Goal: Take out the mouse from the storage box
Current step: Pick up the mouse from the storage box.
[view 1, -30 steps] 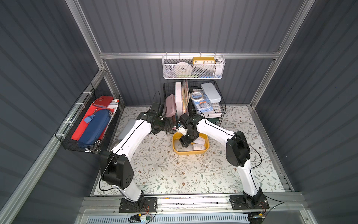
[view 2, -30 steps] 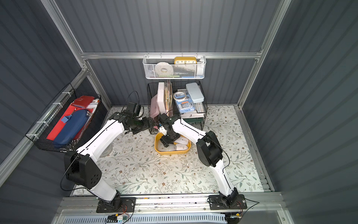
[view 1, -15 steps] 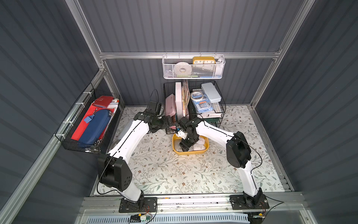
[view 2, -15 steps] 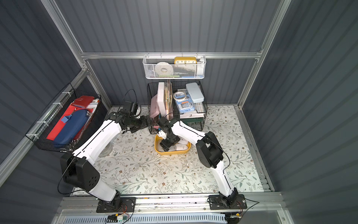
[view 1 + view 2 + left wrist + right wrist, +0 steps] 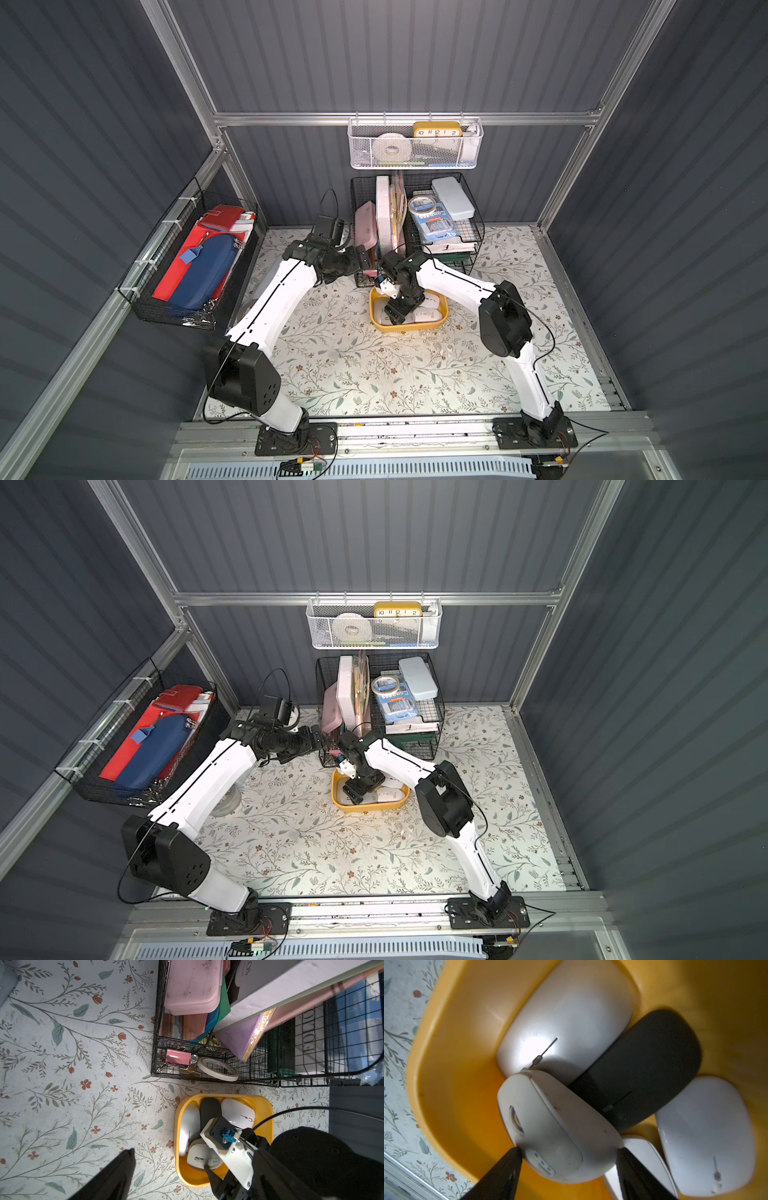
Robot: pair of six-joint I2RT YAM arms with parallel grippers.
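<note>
Lying upside down on its neighbours, the off-white mouse [image 5: 556, 1126] is smooth, rounded plastic with a small oval hole in its base; the right fingers [image 5: 506, 1169] are part open around its two sides, not yet closed on it; it sits inside the storage box [image 5: 193, 1180], a shallow glossy yellow tub on the flowered table [image 5: 353, 365], together with white mice [image 5: 571, 1012] and a matte black mouse [image 5: 643, 1068]; the left fingers [image 5: 118, 1174] stand wide apart, holding nothing.
</note>
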